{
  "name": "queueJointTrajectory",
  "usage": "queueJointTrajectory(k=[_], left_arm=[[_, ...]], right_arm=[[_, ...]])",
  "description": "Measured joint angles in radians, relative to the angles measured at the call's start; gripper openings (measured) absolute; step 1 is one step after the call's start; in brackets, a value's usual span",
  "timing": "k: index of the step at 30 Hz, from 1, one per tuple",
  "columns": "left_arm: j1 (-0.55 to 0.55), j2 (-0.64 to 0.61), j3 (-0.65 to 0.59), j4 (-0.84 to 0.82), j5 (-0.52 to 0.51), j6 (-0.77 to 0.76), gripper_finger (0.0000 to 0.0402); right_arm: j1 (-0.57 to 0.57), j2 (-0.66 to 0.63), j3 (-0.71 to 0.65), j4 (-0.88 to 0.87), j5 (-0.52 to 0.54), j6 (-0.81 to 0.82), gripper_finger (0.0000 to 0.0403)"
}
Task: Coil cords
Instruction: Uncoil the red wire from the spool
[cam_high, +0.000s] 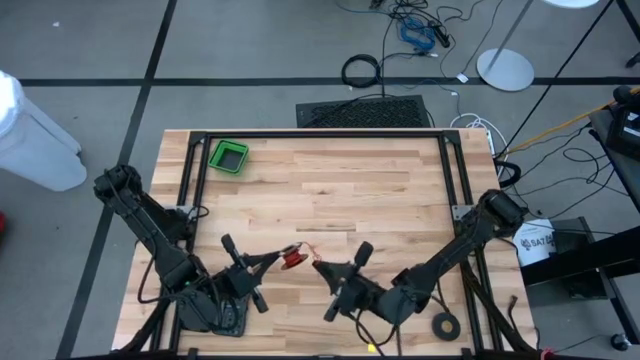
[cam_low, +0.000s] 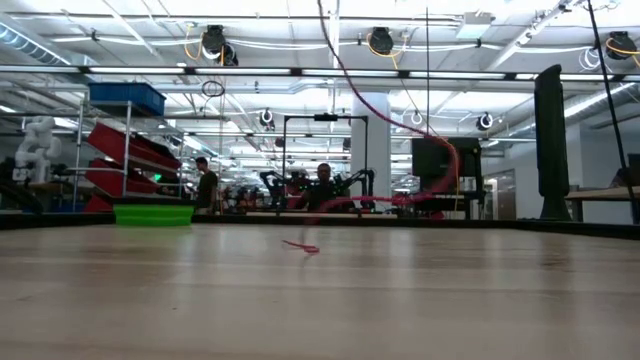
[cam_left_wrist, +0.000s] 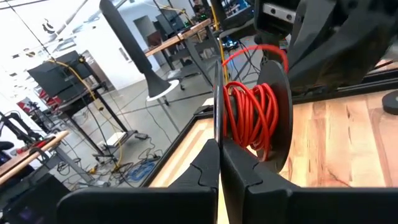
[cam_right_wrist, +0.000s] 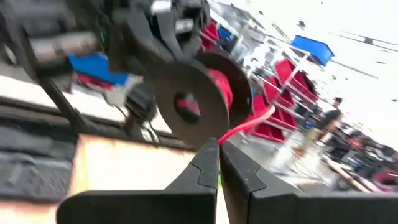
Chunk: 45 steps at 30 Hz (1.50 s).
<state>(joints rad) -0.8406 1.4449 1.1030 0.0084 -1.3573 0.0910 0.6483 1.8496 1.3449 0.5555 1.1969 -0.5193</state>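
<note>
The only writing that can be read is on a white bucket (cam_high: 537, 243) beside the table (cam_high: 400, 190), at the side far from the green bin (cam_high: 229, 157): the letters "SATA" are seen, and the rest is cut off by a dark stand. No label is seen on the bin, and none on the spool (cam_high: 292, 260).

The cord (cam_left_wrist: 252, 115) is red and is wound on the dark spool between two discs. The spool is held above the table, well apart from the bin, toward the near edge. The fingers of the left gripper (cam_left_wrist: 219, 163) are pressed together on the rim of one disc. The right gripper (cam_right_wrist: 219, 155) is just beside the spool, on the side away from the bin, and its fingers are pinched on a free strand of the cord.

In the low view both grippers are cut off above the picture. Only the cord is seen there, as a thin line coming down, and its end appears to lie on the table. A tape ring (cam_high: 445, 323) lies at the corner farthest from the bin. The people in the room behind are small but can be made out.
</note>
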Motion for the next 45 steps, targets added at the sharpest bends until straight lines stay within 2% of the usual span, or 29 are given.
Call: queueJointTrajectory(k=[10, 18, 21, 29, 31, 35, 40, 45], left_arm=[[-0.005, 0.0, 0.0, 0.014, -0.009, -0.005, 0.0004], [-0.005, -0.001, 0.0, 0.029, -0.103, 0.003, 0.0004], [-0.004, -0.001, 0.0, 0.029, -0.139, -0.002, 0.0004], [-0.003, -0.001, -0.001, 0.036, -0.189, -0.03, 0.0004], [-0.003, -0.001, -0.001, 0.035, -0.208, -0.031, 0.0004], [-0.003, -0.002, -0.001, 0.034, -0.209, -0.027, 0.0004], [0.004, -0.002, -0.001, 0.032, -0.211, -0.027, 0.0004], [0.008, -0.002, -0.001, 0.032, -0.212, -0.034, 0.0004]], right_arm=[[-0.089, 0.001, 0.0, -0.386, 0.006, 0.334, 0.0], [-0.139, 0.001, 0.0, -0.611, -0.037, 0.536, 0.0], [-0.152, 0.001, 0.0, -0.628, -0.105, 0.552, 0.0], [-0.177, 0.001, 0.0, -0.635, -0.376, 0.551, 0.0], [-0.177, 0.001, 0.0, -0.635, -0.411, 0.536, 0.0], [-0.167, 0.001, 0.0, -0.631, -0.412, 0.509, 0.0], [-0.155, 0.002, 0.0, -0.583, -0.356, 0.46, 0.0002], [-0.138, 0.002, 0.0, -0.525, -0.328, 0.415, 0.0022]])
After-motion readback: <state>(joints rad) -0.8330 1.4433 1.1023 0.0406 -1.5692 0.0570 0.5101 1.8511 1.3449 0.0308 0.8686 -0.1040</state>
